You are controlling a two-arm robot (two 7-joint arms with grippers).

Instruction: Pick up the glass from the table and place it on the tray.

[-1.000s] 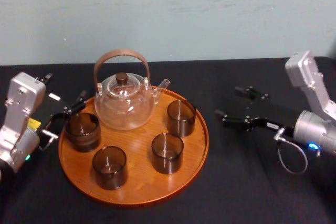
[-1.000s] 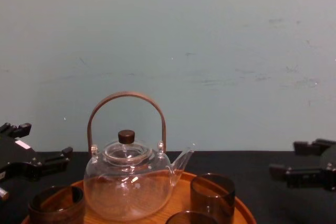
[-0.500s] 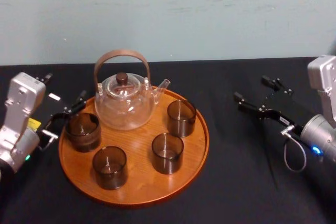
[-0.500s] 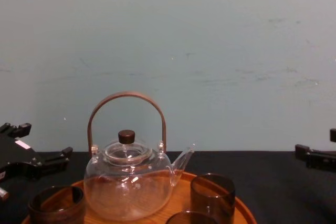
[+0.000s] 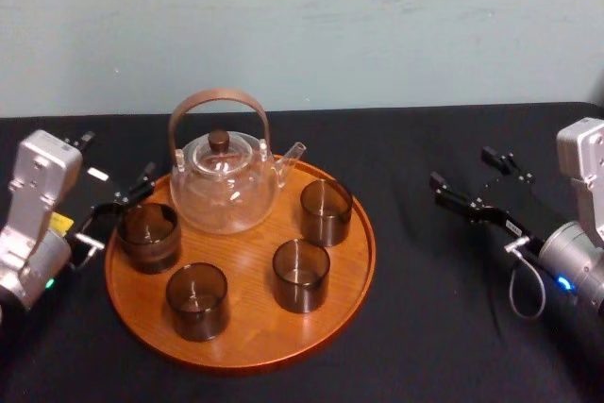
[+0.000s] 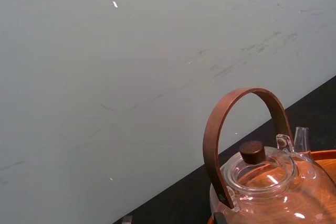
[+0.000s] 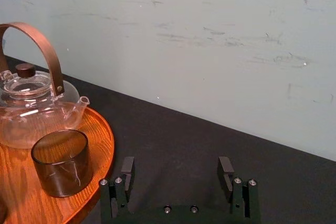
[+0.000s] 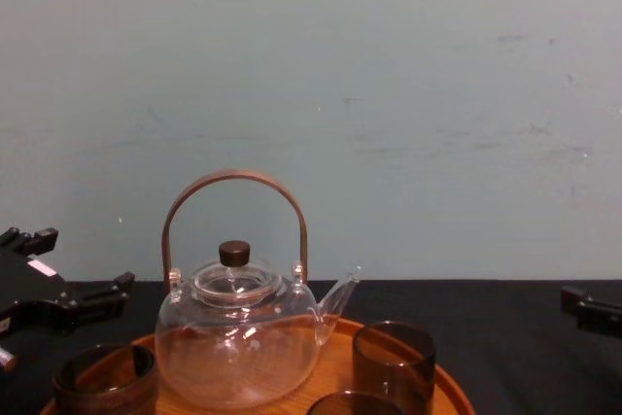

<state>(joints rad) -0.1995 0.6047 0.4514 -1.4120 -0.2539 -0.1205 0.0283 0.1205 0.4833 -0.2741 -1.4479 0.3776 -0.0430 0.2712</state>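
Orange-brown wood fills the left-centre of my head view: the tray, lying flat on the black table. Four smoky glasses stand upright on it, and I cannot tell which of them the task means. The left glass is by the tray's left rim, and the front glass is toward the lower left. The middle glass is near the centre, and the back glass is toward the right rim. A clear teapot with a brown hoop handle stands on the upper part of the tray, between the left glass and the back glass, with its spout pointing right. My left gripper hovers at the left of the frame, just beside the tray's rim and near the left glass. Its fingers are spread and grasp nothing. My right gripper is at the right of the frame, well apart from the tray, above bare table. In the right wrist view that gripper has its two fingers wide apart with only black tabletop between them, released. The back glass and the teapot show farther off on the tray.
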